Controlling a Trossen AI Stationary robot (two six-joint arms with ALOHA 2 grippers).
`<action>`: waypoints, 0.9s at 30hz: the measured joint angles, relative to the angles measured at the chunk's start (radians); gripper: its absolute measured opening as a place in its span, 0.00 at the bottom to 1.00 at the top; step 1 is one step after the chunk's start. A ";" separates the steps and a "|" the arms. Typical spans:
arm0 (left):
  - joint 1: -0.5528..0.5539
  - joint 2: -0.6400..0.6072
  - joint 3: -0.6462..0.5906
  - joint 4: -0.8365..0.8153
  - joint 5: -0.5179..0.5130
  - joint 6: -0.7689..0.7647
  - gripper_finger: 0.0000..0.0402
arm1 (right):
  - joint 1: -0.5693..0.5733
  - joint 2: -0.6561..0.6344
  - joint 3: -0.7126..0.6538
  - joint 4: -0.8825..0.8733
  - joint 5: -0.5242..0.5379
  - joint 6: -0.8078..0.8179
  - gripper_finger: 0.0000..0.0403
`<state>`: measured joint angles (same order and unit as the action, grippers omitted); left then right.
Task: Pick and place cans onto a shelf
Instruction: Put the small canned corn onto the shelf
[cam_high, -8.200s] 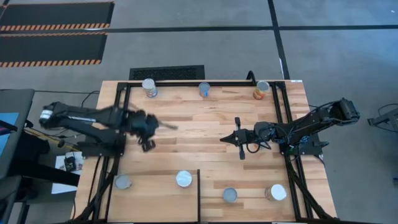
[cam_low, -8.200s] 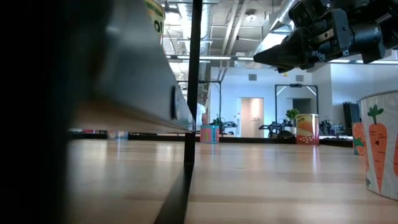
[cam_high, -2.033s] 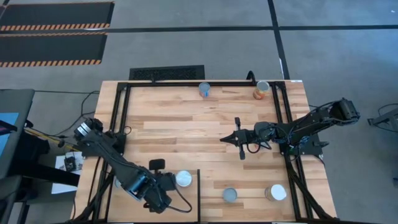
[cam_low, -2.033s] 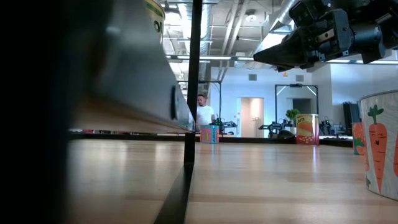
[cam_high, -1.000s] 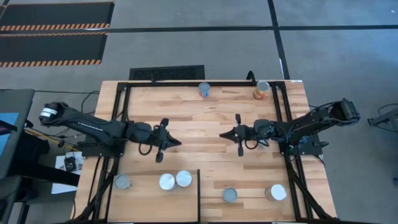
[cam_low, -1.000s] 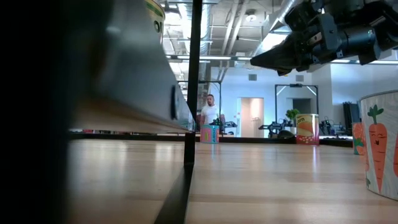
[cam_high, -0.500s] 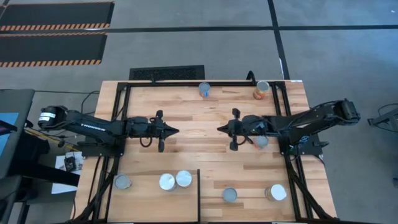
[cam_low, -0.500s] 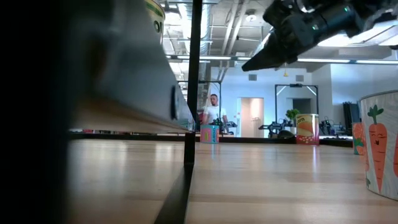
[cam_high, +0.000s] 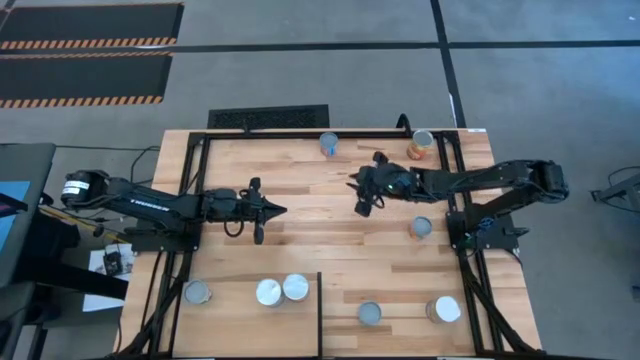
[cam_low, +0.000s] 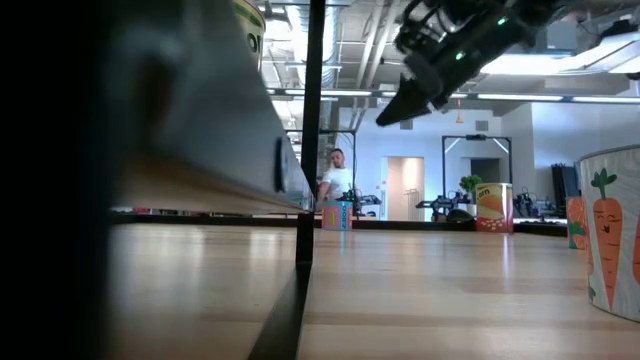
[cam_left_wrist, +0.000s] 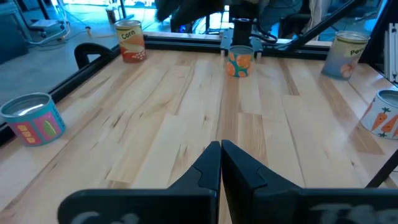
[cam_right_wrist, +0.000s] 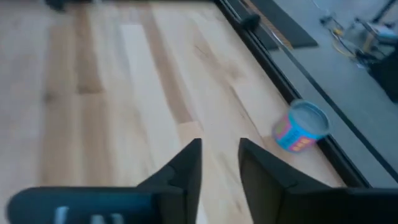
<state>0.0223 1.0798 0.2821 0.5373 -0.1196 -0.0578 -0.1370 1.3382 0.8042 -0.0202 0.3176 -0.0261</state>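
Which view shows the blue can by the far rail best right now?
The left wrist view: the blue can fills it largest, unobstructed. The right wrist view also shows it, but blurred, beyond the open right gripper. High view shows mostly its top; low view, small and distant.

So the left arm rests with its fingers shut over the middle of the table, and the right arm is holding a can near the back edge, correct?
Not quite. The right gripper holds nothing: the right wrist view shows its fingers apart and empty, with a blue can ahead on the table. The left gripper is shut, as you say.
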 joint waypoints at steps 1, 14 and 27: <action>0.000 0.000 0.000 0.000 0.000 0.000 0.00 | -0.012 0.017 0.014 -0.017 0.000 0.000 0.37; 0.000 0.000 0.000 -0.004 0.000 -0.003 0.00 | -0.133 0.293 0.336 -0.286 -0.001 -0.091 0.62; -0.002 0.000 0.000 -0.008 0.000 -0.005 0.00 | -0.237 0.483 0.493 -0.295 -0.100 -0.217 0.62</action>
<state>0.0200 1.0798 0.2821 0.5293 -0.1196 -0.0629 -0.3744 1.8212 1.2970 -0.3154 0.2172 -0.2432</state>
